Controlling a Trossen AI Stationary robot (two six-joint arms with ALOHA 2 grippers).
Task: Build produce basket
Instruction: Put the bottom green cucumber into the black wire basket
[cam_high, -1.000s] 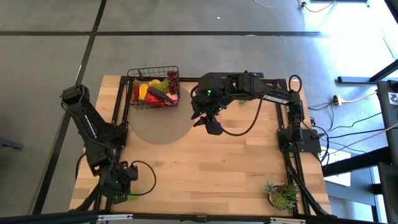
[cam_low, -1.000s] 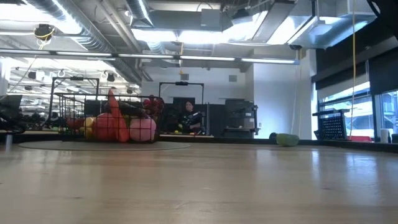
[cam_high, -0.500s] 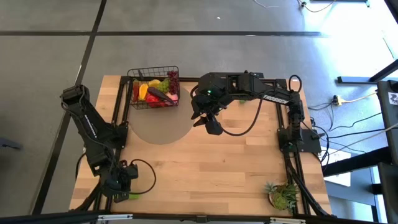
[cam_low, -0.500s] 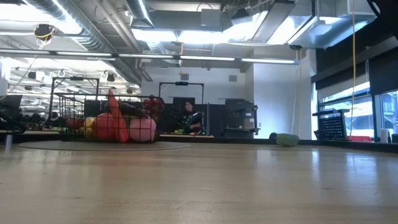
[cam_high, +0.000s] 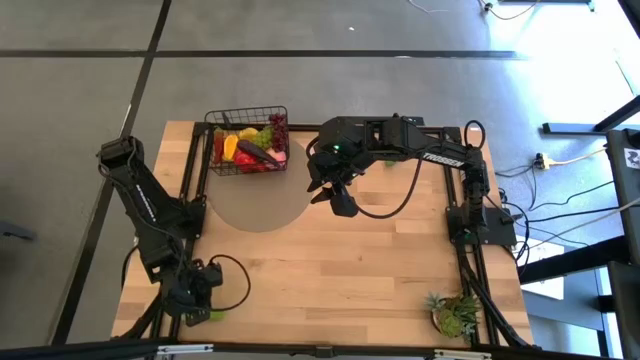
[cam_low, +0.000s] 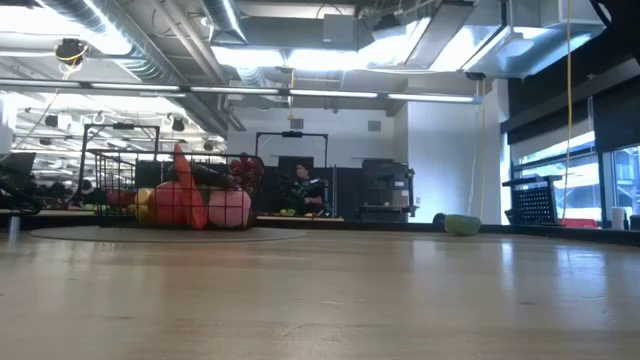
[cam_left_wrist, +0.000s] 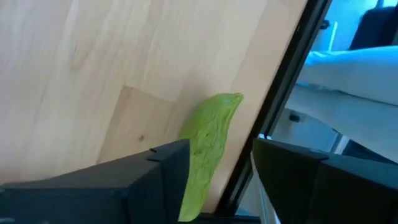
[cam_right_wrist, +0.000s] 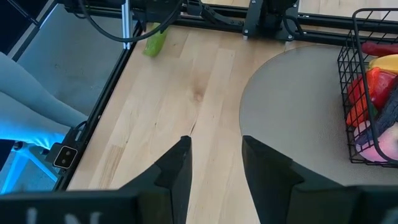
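The black wire basket (cam_high: 248, 140) stands at the table's far left, filled with produce: red, yellow, orange and purple pieces (cam_right_wrist: 373, 93). A green cucumber (cam_left_wrist: 208, 149) lies on the wood at the near left corner (cam_high: 212, 316), beside the black frame rail. My left gripper (cam_left_wrist: 221, 168) is above it and open, one finger on each side of it. My right gripper (cam_right_wrist: 216, 168) hangs open and empty above the table's middle, to the right of the basket (cam_high: 335, 195). My left gripper comes at the cucumber slanting down, its fingers along the cucumber's length. Whether one finger touches the cucumber's side I cannot tell. A gap shows between the cucumber and the other finger. The cucumber rests on the table.
A round grey mat (cam_high: 255, 205) lies under and in front of the basket. A spiky green potted plant (cam_high: 455, 312) stands at the near right corner. Black frame rails (cam_high: 190, 170) run along the table's left and right sides. Bare wood fills the middle.
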